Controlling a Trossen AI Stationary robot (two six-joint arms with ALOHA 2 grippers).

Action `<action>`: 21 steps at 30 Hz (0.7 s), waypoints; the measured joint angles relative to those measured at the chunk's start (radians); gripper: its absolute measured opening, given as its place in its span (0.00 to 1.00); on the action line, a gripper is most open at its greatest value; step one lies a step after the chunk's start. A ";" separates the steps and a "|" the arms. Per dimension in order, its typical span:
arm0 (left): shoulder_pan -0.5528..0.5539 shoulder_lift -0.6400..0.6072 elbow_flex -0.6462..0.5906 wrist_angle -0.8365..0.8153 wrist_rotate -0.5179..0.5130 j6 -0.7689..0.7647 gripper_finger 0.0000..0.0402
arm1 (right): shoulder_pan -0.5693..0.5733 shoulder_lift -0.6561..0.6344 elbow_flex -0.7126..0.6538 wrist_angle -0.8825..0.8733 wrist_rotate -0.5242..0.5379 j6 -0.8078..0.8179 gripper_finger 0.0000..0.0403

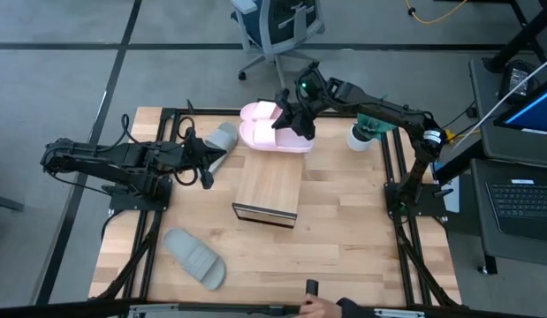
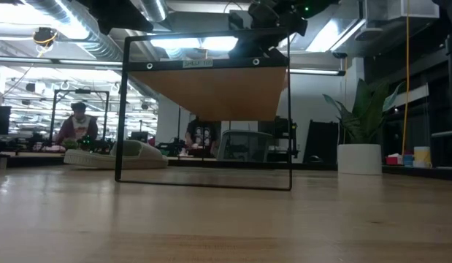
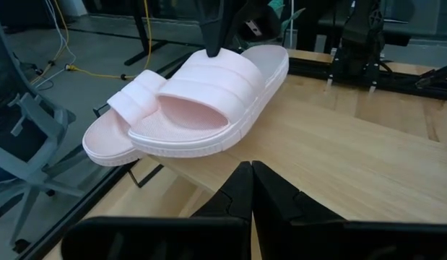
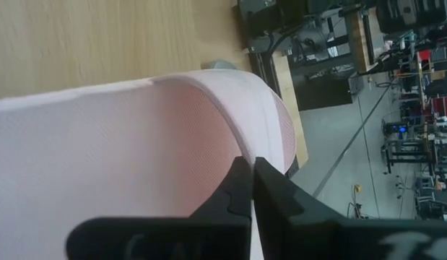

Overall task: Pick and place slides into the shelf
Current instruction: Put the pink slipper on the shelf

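Two pale pink slides (image 1: 275, 131) lie side by side on the far end of the light-wood shelf (image 1: 267, 187), their soles on its top. They also show in the left wrist view (image 3: 201, 101). My right gripper (image 1: 288, 119) is shut, standing over the nearer pink slide. One grey-green slide (image 1: 222, 138) lies on the table left of the shelf. The other grey-green slide (image 1: 195, 257) lies near the table's near-left corner. My left gripper (image 1: 207, 164) is shut and hangs free beside the first grey-green slide, left of the shelf. My right gripper (image 4: 250, 170) meets the nearer pink slide's wide strap (image 3: 209, 61) from above, pointing aslant, more sideways than down, with the strap's edge pinched between the tips of its shut fingers (image 3: 212, 32). The slide lies flat on the shelf.
A white pot with a green plant (image 1: 361, 134) stands on the table right of the pink slides. Dark frame rails (image 1: 392, 177) run along the table's sides. A person's hand (image 1: 322, 307) shows at the near edge. In the low view the shelf's frame (image 2: 204, 109) stands mid-table.
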 joint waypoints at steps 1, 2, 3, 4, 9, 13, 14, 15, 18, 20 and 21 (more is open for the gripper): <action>0.000 0.000 0.000 0.000 0.000 0.000 0.00 | 0.001 0.000 0.000 0.000 0.000 -0.001 0.01; 0.000 0.000 0.000 0.000 0.000 0.000 0.00 | 0.001 0.000 0.000 0.000 0.000 -0.001 0.01; 0.000 0.000 0.000 0.000 0.000 0.000 0.00 | 0.002 0.000 0.000 0.000 -0.001 -0.001 0.01; 0.000 0.000 0.000 0.000 0.000 0.000 0.00 | 0.002 0.000 0.000 0.000 -0.002 -0.001 0.01; 0.000 0.000 0.000 0.000 0.000 0.001 0.00 | 0.001 0.000 0.000 0.005 -0.002 0.001 0.01; 0.000 0.000 0.000 0.000 0.000 0.001 0.00 | 0.001 0.000 0.000 0.032 -0.002 0.001 0.01; 0.000 0.000 0.000 0.000 0.000 0.001 0.00 | 0.001 0.000 0.000 0.040 -0.002 0.001 0.01; 0.000 0.000 0.000 0.000 0.000 0.001 0.00 | 0.001 0.000 0.000 0.049 -0.002 0.001 0.01; 0.000 0.000 0.000 0.000 0.000 0.000 0.00 | 0.001 0.000 0.000 0.063 -0.002 0.001 0.01; 0.000 0.000 0.000 0.000 0.000 0.000 0.00 | 0.001 0.008 0.000 0.066 -0.003 0.001 0.01; 0.000 0.000 0.000 0.000 0.000 0.000 0.00 | 0.001 0.012 0.000 0.066 -0.002 0.001 0.01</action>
